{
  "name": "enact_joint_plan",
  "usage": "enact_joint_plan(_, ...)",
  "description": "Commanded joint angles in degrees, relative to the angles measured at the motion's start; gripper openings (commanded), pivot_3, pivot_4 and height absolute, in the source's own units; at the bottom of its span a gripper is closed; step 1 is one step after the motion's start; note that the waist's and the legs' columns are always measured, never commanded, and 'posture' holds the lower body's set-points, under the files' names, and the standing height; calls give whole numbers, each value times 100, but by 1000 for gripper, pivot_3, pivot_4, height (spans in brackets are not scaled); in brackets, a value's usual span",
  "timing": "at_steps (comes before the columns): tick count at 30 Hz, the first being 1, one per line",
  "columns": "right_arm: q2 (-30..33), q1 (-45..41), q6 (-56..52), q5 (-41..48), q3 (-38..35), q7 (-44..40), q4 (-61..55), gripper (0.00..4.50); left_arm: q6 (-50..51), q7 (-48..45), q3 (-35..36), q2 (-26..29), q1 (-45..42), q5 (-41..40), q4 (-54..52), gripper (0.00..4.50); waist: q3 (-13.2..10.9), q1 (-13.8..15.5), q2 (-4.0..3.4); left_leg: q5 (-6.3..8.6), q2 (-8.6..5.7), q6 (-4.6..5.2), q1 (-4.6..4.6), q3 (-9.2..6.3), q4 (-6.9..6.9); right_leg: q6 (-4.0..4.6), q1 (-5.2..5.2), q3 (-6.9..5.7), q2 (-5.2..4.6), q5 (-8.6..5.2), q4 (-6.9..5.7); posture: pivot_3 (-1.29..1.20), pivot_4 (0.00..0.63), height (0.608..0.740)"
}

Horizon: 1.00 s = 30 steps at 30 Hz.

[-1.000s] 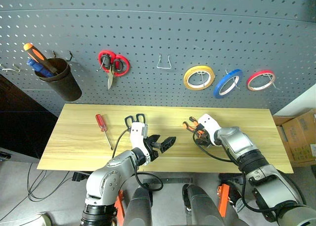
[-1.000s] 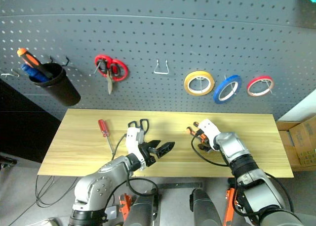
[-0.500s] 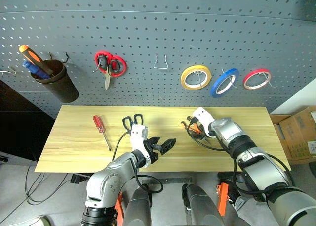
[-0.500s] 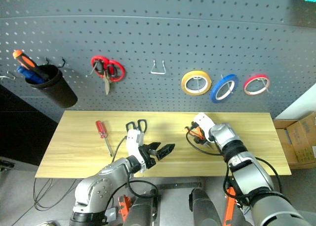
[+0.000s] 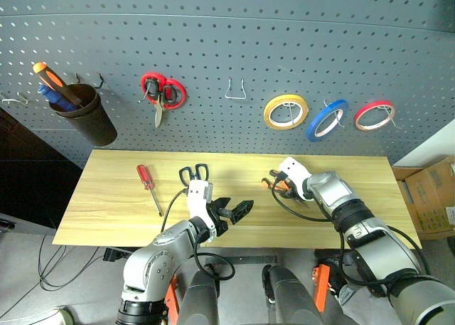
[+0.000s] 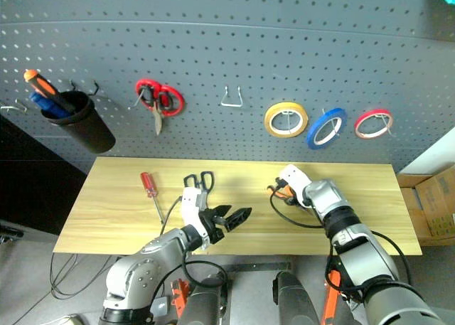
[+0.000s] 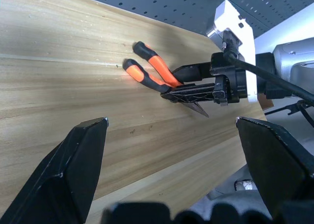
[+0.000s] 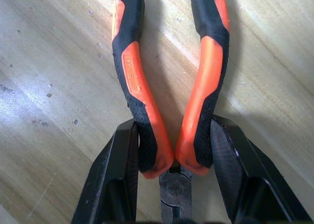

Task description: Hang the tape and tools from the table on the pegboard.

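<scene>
Flat on the table (image 5: 106, 197), the pliers (image 8: 167, 91) point handles-away from the right end effector (image 8: 171, 155) pinching them.

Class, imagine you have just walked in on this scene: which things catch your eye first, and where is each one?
The row of bright rings on the pegboard stands out: a yellow roll, the blue tape and a red-pink roll on hooks at its right. Below them on the table, the right gripper has its jaws against both orange-and-black handles of the pliers. Red-handled scissors hang further left.
</scene>
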<state>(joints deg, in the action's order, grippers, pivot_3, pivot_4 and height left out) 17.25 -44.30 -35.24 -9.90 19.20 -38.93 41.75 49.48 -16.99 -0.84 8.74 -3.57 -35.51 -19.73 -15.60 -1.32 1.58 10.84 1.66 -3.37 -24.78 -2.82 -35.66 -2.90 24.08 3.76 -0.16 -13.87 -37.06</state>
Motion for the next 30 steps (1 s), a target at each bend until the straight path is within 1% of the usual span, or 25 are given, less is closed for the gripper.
enact_joint_plan(1, 31, 324, -74, 69, 45, -282, -91, 1689, -56, -93, -52, -30, -69, -80, -147, 4500, 0, 2, 0, 0, 0, 0, 0, 0, 0, 0, 0, 0, 0, 0, 0, 108, 252, 740)
enact_joint_plan(4, 134, 672, -164, 338, -226, -386, -1017, 1689, -39, -202, 30, 18, -89, -222, -263, 4500, 1, 17, 1, 0, 0, 0, 0, -1, 1, 0, 0, -2, 0, 0, 0, 118, 237, 740)
enact_joint_plan(6, 201, 1090, -423, 607, -537, -373, -1978, 1689, -54, -252, 166, 67, -85, -340, -391, 4500, 1, 29, 1, 0, 0, 0, -3, -3, 6, 0, 2, -3, 0, 0, 1, 115, 231, 740)
enact_joint_plan(8, 156, 1623, -526, 856, -901, -162, -3000, 1689, -36, -305, 337, 138, -44, -547, -592, 4500, 0, 48, 0, 0, 1, -1, -9, -6, 15, -2, 11, -4, 0, -2, 0, 114, 222, 740)
enact_joint_plan(10, -46, 2146, -813, 1134, -1257, 119, -4026, 1689, 6, -396, 499, 287, 90, -779, -903, 4500, 0, 50, 0, 0, 1, -2, -10, -6, 23, -4, 16, -5, 0, -4, 0, 111, 214, 740)
enact_joint_plan(12, -431, 2552, -1025, 1469, -1517, 395, -5001, 1689, 120, -450, 745, 507, 287, -1078, -1235, 4500, 2, 15, -2, 0, 4, -3, -11, 0, 32, -4, 26, 1, -1, -4, 0, 111, 197, 740)
enact_joint_plan(14, -816, 2761, -1140, 1814, -1602, 537, -5753, 1689, 227, -462, 1005, 731, 443, -1393, -1493, 4500, 4, -26, -3, -2, 7, -6, -10, -3, 39, -4, 29, -2, 0, -4, -3, 107, 186, 740)
enact_joint_plan(16, -1255, 2738, -980, 2040, -1551, 745, -6209, 1689, 331, -372, 1349, 963, 512, -1796, -1713, 4500, 13, -30, -3, -6, 7, -12, -5, -6, 43, -3, 29, -6, 0, -4, -6, 113, 156, 740)
enact_joint_plan(18, -1519, 2643, -807, 2106, -1512, 950, -6371, 1689, 370, -263, 1574, 1115, 520, -2098, -1811, 4500, 50, -18, -2, -13, 8, -22, -6, -15, 44, -2, 29, -16, 1, -4, -7, 119, 144, 740)
enact_joint_plan(19, -1619, 2520, -615, 2076, -1506, 1056, -6278, 1689, 368, -231, 1665, 1166, 453, -2210, -1747, 4500, 107, -6, 4, -15, 6, -25, -6, -15, 44, -2, 28, -18, 0, -3, -6, 138, 119, 740)
enact_joint_plan(20, -1743, 2373, -335, 2052, -1503, 1175, -6243, 1689, 346, -166, 1800, 1218, 411, -2365, -1747, 4500, 151, 18, 14, -15, 3, -26, -7, -13, 44, -2, 25, -17, -3, -3, -1, 138, 119, 740)
enact_joint_plan(23, -2028, 1820, 696, 1912, -1581, 1594, -5902, 1689, 164, 83, 2131, 1283, 162, -2664, -1636, 4500, 274, 121, 56, -16, -3, -27, -7, -11, 42, -1, 19, -19, -9, -2, 7, 158, 75, 740)
enact_joint_plan(25, -2001, 1560, 1360, 1790, -1600, 1689, -5495, 1689, 77, 132, 2131, 1329, -52, -2594, -1455, 4500, 394, 188, 73, -18, -3, -30, -6, -11, 44, 1, 18, -23, -9, 0, 9, 172, 51, 740)
enact_joint_plan(27, -1972, 1249, 2032, 1745, -1689, 1755, -5078, 1689, -60, 138, 2058, 1355, -271, -2416, -1281, 4500, 516, 263, 88, -18, -3, -32, 2, -12, 50, 27, 9, -28, -8, 14, 13, 183, 33, 740)
enact_joint_plan(30, -1911, 660, 2904, 1590, -1777, 1967, -4313, 1689, -336, 171, 1920, 1335, -684, -2089, -920, 4500, 650, 284, 99, -22, -3, -38, 7, -11, 53, 31, 4, -29, -5, 17, 12, 185, 4, 740)
